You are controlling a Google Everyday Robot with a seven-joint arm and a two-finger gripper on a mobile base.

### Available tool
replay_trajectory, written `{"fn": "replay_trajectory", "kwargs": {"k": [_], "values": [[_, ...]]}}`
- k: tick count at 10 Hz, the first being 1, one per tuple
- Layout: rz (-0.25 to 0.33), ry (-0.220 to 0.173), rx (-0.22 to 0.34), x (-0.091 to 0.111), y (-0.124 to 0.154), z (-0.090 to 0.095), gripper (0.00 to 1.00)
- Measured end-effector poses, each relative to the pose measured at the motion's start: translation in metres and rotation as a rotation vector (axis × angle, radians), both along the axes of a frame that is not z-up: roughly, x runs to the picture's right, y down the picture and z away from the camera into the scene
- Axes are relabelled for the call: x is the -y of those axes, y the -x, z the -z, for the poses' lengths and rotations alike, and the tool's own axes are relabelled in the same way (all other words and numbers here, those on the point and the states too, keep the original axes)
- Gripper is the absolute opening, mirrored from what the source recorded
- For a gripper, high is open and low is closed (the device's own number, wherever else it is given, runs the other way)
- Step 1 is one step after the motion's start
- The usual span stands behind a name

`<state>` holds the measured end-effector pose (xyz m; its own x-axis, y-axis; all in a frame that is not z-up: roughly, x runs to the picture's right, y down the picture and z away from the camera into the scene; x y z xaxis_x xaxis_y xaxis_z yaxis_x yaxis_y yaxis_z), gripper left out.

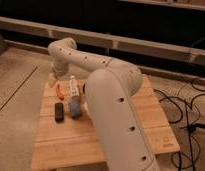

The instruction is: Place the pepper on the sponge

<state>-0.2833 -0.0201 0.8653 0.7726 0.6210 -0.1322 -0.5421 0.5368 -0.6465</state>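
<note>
The pepper (60, 91) is a small red-orange curved piece lying on the wooden table (116, 135) near its back left corner. The sponge (75, 108), a flat blue block, lies on the table a little in front and to the right of the pepper. My gripper (54, 80) hangs from the white arm just above the table's back left corner, a short way behind and left of the pepper. Nothing shows in its grasp.
A black rectangular block (59, 111) lies left of the sponge. A small white bottle (73, 86) stands upright between the pepper and my arm. My bulky white arm (113, 110) covers the table's middle. Cables (188, 107) lie on the floor to the right.
</note>
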Motion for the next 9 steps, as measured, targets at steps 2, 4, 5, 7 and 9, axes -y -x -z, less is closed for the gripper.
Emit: {"fn": "replay_trajectory", "kwargs": {"k": [2,4,5,7,9], "values": [[0.048,0.038,-0.020,-0.018,0.008,-0.020,0.65],[0.045,0.060,-0.086,-0.016,0.006,-0.047,0.65],[0.043,0.071,-0.108,-0.016,0.008,-0.056,0.65],[0.034,0.112,-0.140,-0.021,0.012,-0.074,0.65],[0.036,0.154,-0.175,-0.030,0.012,-0.088,0.65]]}}
